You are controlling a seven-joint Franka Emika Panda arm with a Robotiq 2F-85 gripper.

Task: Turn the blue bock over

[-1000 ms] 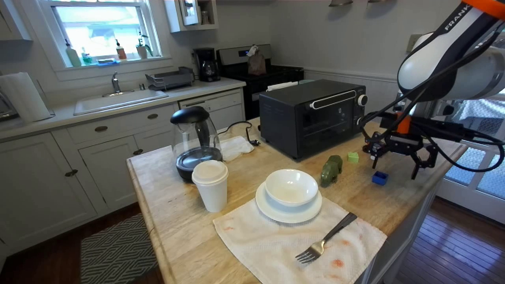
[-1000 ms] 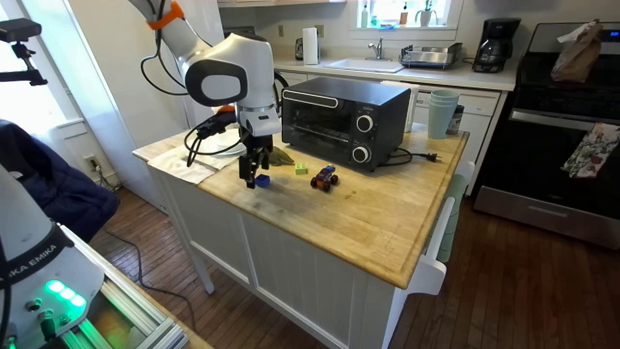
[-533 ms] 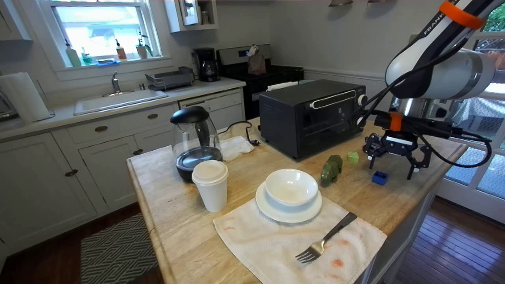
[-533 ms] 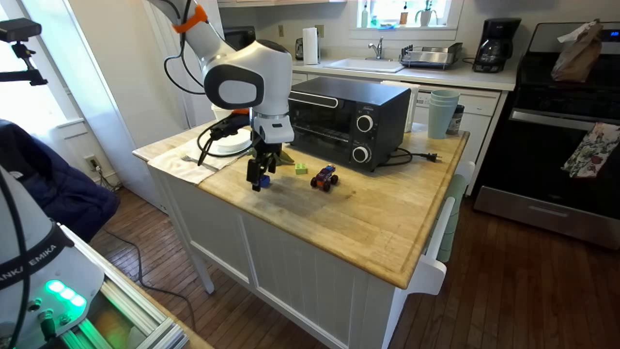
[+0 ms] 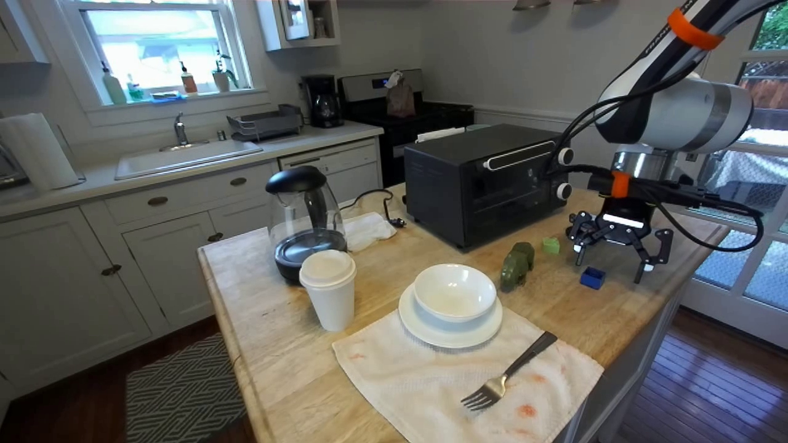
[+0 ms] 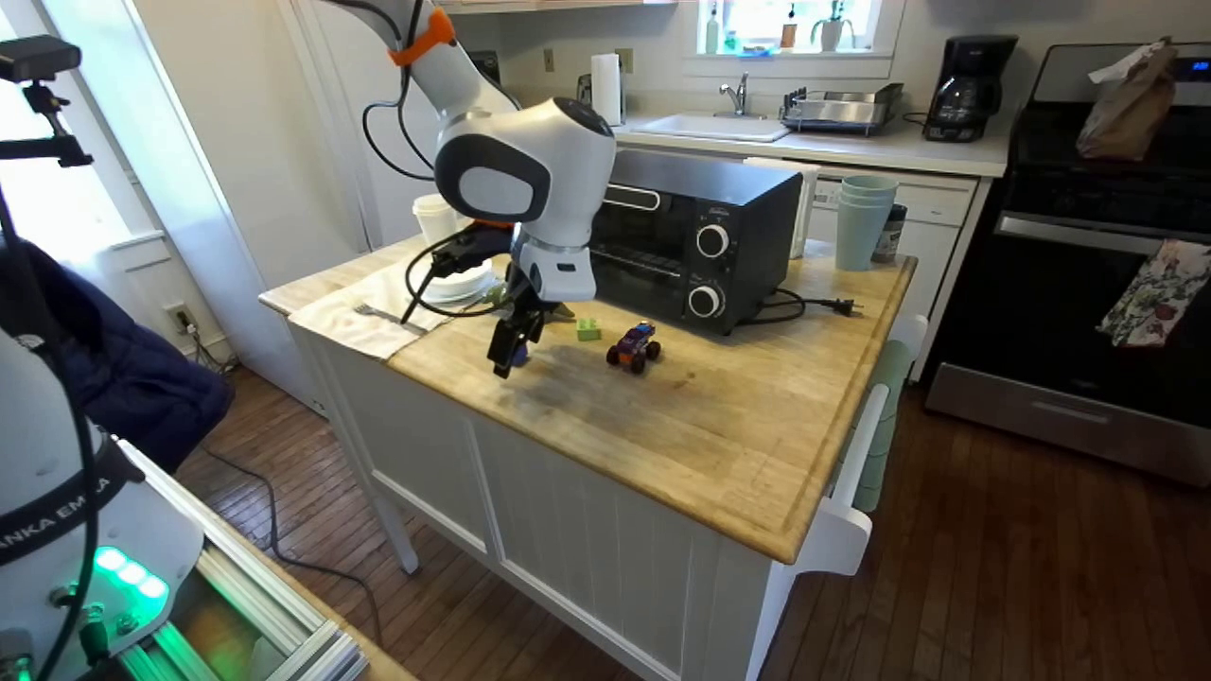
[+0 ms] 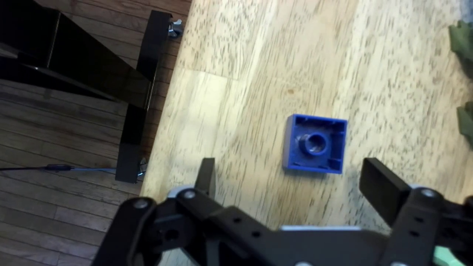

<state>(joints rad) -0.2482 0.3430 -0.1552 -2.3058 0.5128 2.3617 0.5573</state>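
A white robot arm (image 5: 677, 117) hangs at the upper right of the frame in an exterior view, its black fingers (image 7: 382, 188) spread wide and gripping nothing over a wooden kitchen surface (image 5: 394, 280). The blue block (image 7: 316, 144) rests on that surface, right of center in the wrist view, lying between the two fingers from left to right and touching neither; its hollow side, with a round inner tube, faces up. In an exterior view it peeks out just left of center, partly hidden by the fingers. A light green block (image 6: 588, 330) sits near it there, a toy monster truck (image 6: 634, 347) stands mid-frame, and a black toaster oven (image 6: 695, 213) rises behind them. In the lower part of the frame in an exterior view, a white bowl (image 5: 455, 292) sits on a white plate (image 5: 452, 336) over a stained cloth (image 5: 400, 363), where a fork (image 5: 507, 373) also lies; a lidded cup (image 5: 330, 295) and a glass kettle (image 5: 306, 237) stand at center-left.
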